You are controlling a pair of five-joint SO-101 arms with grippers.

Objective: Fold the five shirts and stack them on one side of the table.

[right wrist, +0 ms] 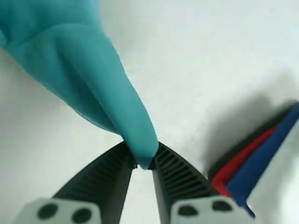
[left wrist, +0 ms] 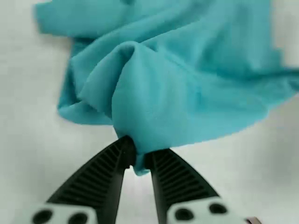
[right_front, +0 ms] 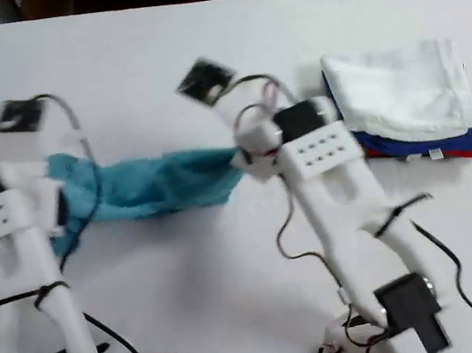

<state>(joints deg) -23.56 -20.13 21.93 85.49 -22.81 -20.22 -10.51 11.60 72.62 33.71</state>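
Teal shirt (right_front: 153,184) held stretched, left pincer (left wrist: 138,156) and right pincer (right wrist: 144,158) clamped on it; flattening on desk (right_front: 237,301) likely needed next.

A soft, matt teal cloth shirt (right_front: 153,184) lies on a smooth, matt white table (right_front: 213,322); the left gripper (left wrist: 136,156) and right gripper (right wrist: 142,159) have ribbed black plastic fingers (left wrist: 170,172).

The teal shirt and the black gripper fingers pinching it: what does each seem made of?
Teal shirt: soft matte fabric, perhaps cotton knit; it drapes in loose folds. Black ribbed fingers: likely rigid matte plastic, judging by moulded ridges.
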